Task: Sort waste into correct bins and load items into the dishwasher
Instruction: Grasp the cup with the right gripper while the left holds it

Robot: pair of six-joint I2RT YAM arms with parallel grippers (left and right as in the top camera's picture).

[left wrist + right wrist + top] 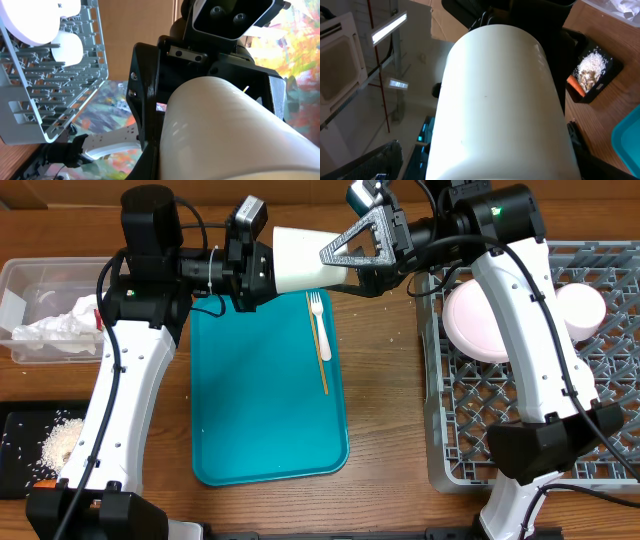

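White cup (300, 258) held level in the air between both grippers, above the teal tray's (260, 410) far edge.
Clear box (30, 275) holds crumpled napkins (58, 330); black tray (20, 430) holds rice scraps (60, 442) and a carrot piece (575, 86); dish rack (480, 430) carries a pink plate (472, 320) and a bowl (582, 310). Left gripper (262, 268) clamps one cup end. Right gripper (360, 255) straddles the other end; it is open, not gripping the cup.
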